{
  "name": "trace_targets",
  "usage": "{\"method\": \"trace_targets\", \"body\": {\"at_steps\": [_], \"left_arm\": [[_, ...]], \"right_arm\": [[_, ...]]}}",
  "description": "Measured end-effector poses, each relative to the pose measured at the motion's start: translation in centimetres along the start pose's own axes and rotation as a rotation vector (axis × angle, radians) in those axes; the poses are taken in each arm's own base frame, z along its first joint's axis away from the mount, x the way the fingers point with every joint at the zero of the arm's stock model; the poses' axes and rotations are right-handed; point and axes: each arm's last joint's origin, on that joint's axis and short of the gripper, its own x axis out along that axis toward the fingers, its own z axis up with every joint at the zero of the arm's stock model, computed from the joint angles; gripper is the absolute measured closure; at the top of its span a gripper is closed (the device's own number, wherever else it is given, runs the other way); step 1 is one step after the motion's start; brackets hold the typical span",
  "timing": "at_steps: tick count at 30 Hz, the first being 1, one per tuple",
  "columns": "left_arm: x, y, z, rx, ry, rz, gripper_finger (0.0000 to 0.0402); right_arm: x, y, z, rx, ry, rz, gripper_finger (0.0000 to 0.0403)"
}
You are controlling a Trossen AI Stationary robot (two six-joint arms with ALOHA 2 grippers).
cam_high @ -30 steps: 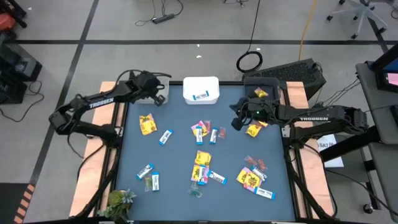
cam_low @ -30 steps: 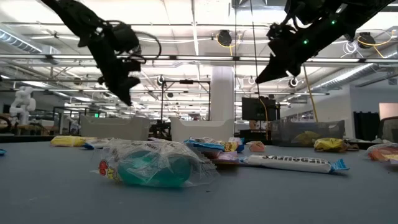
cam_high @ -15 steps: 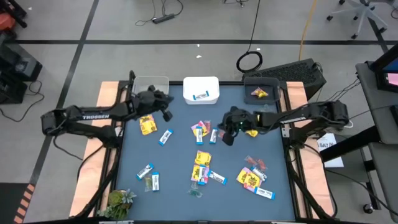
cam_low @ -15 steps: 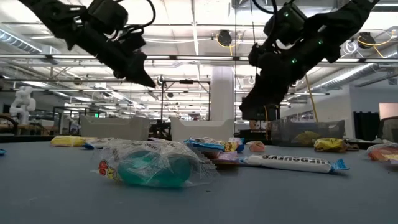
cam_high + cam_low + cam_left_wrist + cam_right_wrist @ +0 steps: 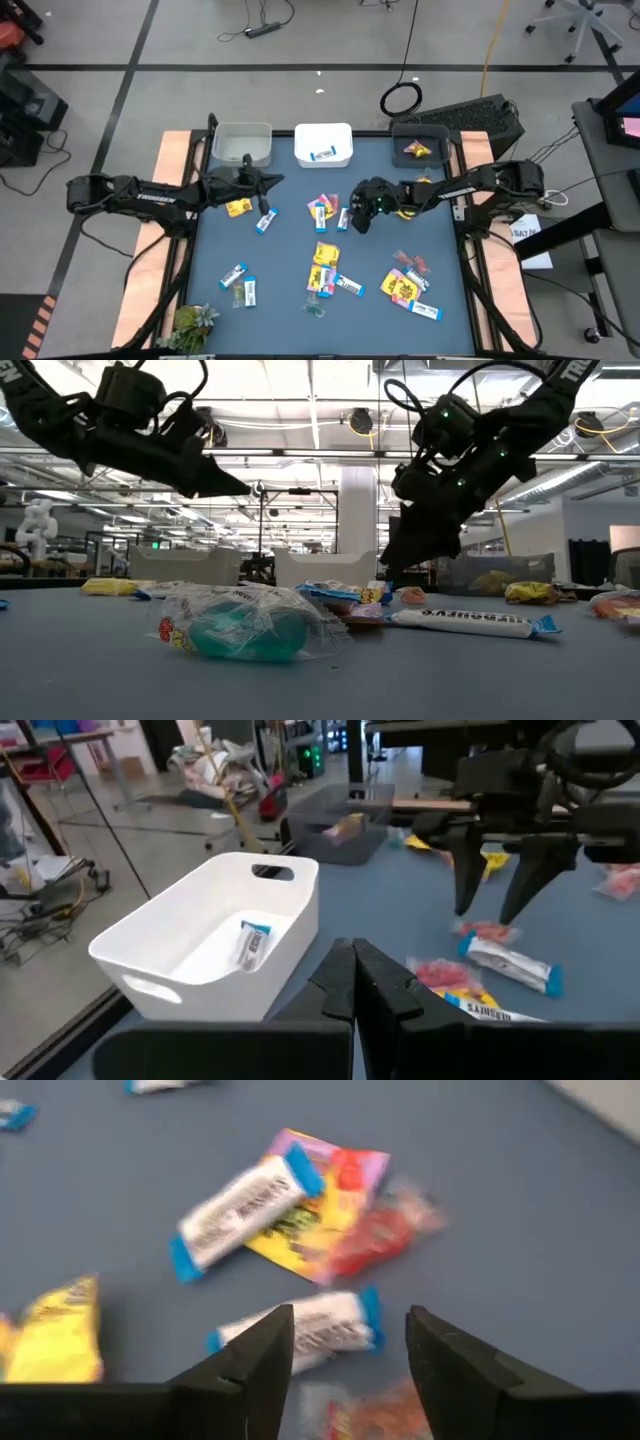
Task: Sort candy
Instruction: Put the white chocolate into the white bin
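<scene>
Right gripper (image 5: 357,222) now spreading above the central candy (image 5: 331,211).
Left gripper (image 5: 266,206) is hovering, pressed together, having left the bins.

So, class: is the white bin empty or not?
Not empty: the white bin holds one blue-and-white bar, also seen from above.

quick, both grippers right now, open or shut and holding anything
Left gripper: shut, holding nothing, above the table near the white bin.
Right gripper: open, empty, over a blue-and-white bar in the centre cluster.
</scene>
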Motion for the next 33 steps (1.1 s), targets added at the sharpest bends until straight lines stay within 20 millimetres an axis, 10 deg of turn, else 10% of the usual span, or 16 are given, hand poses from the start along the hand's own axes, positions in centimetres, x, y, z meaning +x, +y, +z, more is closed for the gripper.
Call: {"method": "trace_targets", "body": {"at_steps": [12,20,25,33], "left_arm": [[-0.2,-0.1,-0.6,-0.024,0.024,-0.014,0.0395],[-0.2,-0.5,-0.6,-0.020,0.023,-0.030,0.0394],[-0.2,-0.5,-0.5,-0.013,0.021,-0.030,0.0394],[-0.2,-0.4,-0.5,0.006,0.020,-0.029,0.0393]], "right_arm": [[2.8,-0.4,-1.3,0.034,0.023,0.028,0.0227],[3.6,-0.5,-1.6,0.025,0.010,0.035,0.0316],[2.8,-0.2,-0.7,-0.009,-0.038,0.046,0.0391],[-0.1,0.3,2.9,-0.113,-0.210,0.067,0.0389]]}}
